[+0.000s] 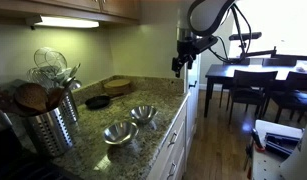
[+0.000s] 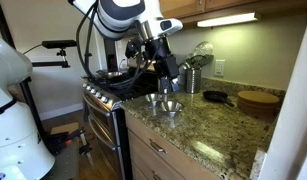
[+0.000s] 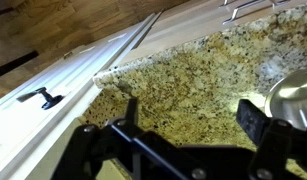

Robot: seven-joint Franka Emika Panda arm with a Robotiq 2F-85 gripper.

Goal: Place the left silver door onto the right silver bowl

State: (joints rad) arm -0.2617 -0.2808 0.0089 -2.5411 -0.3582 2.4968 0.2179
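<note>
Two silver bowls sit side by side on the granite counter, one point(image 1: 120, 132) nearer the camera and one point(image 1: 143, 114) behind it; they also show in an exterior view point(image 2: 153, 99) point(image 2: 170, 107). A silver oven door is visible. My gripper point(image 1: 179, 62) point(image 2: 174, 87) hangs open and empty above the counter, close to the bowls. In the wrist view its fingers point(image 3: 193, 120) straddle bare granite near the counter's front edge, and one bowl's rim point(image 3: 293, 95) shows at the right edge.
A metal utensil holder point(image 1: 48, 120) with whisks stands at the counter's end. A black pan point(image 1: 98, 101) and a round wooden board point(image 1: 119, 86) lie further back. White drawers point(image 3: 53, 90) run below the counter edge. A stove point(image 2: 108, 95) adjoins the counter.
</note>
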